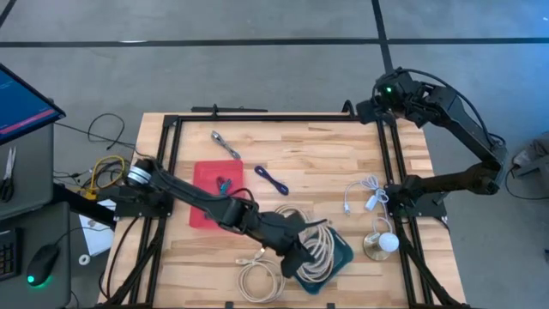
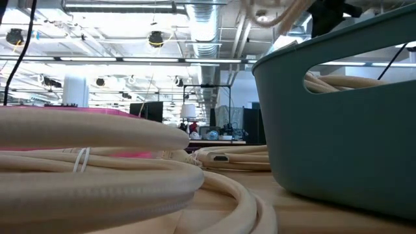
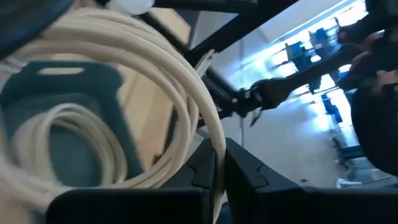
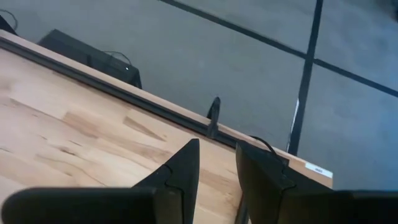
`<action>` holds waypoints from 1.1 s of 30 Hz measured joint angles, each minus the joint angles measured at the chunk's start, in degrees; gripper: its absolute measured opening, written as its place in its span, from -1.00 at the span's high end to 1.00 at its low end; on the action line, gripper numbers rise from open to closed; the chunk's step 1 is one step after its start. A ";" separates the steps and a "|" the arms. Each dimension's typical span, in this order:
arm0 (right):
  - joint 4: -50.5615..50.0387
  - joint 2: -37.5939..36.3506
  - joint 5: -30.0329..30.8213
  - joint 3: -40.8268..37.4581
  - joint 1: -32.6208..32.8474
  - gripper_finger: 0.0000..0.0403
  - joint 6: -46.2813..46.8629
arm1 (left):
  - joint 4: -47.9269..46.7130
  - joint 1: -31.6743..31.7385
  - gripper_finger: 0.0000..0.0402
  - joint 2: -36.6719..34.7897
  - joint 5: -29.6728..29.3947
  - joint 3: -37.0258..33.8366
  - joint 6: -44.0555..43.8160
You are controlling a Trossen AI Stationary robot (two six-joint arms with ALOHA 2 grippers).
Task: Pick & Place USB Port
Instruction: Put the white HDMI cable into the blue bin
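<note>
**Left gripper clamped on cream cable above the teal bin**

The room came first: a grey concrete floor crossed by dark seams surrounded the rig, and the low view looked into a wide hall of ceiling ducts, strip lights and distant desks. A monitor with a blue screen stood off the table's left side, with a mouse below it.

The table was pale butcher-block wood inside a black frame. A red tray lay left of centre, and a teal bin sat toward the near edge, holding loops of cream cable. A second, smaller cream coil lay on the wood just beside the bin (it filled the foreground of the low view).

The left arm reached across the table from the left side, and its left gripper was closed tight on a strand of the cream cable, with the loop hanging over the bin. The right gripper waited at the table's far right corner, fingers slightly apart and holding nothing.

Smaller things lay about: a white USB cable near the right edge, a blue cord, a metal wrench, and a white ball on a round base.
</note>
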 joint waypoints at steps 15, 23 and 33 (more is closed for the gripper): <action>1.68 0.46 -1.55 0.00 -0.02 0.52 0.05 | 9.45 1.92 0.93 6.85 10.56 0.00 -5.75; 1.67 0.46 -1.57 0.00 -0.02 0.52 -0.02 | 10.08 4.01 0.93 7.31 12.03 -0.02 -3.08; 1.65 0.46 -1.57 0.00 -0.02 0.52 -0.02 | 10.04 8.72 0.93 7.72 15.89 -1.78 -2.85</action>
